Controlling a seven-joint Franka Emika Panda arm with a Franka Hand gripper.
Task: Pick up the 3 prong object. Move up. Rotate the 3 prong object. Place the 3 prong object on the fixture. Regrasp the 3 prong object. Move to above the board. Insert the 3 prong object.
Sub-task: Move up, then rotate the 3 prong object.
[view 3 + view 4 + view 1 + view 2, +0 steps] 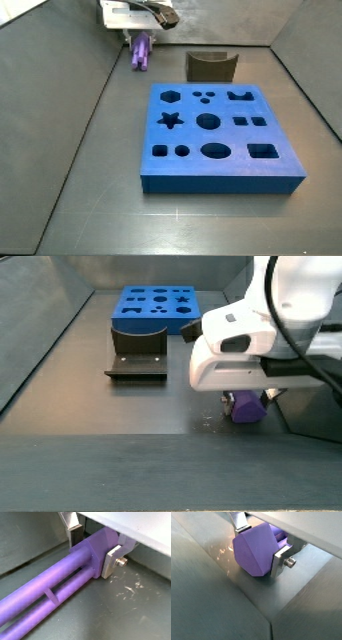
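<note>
The 3 prong object [63,587] is a light-purple peg with long parallel prongs and a blocky head. It lies on the grey floor; its head [254,554] sits between the fingers of my gripper [93,547]. The silver fingers [112,559] press on both sides of the head. In a side view the gripper [138,30] is at the far left corner with the peg [139,52] hanging below it. In a side view the peg [249,408] shows under the gripper body. The fixture [210,67] stands beyond the blue board [217,135], apart from the gripper.
Grey enclosure walls [67,90] close in on the gripper's corner. The fixture [138,361] and the board [156,308] also show in a side view, well away from the gripper. The floor near the peg is scratched [130,589].
</note>
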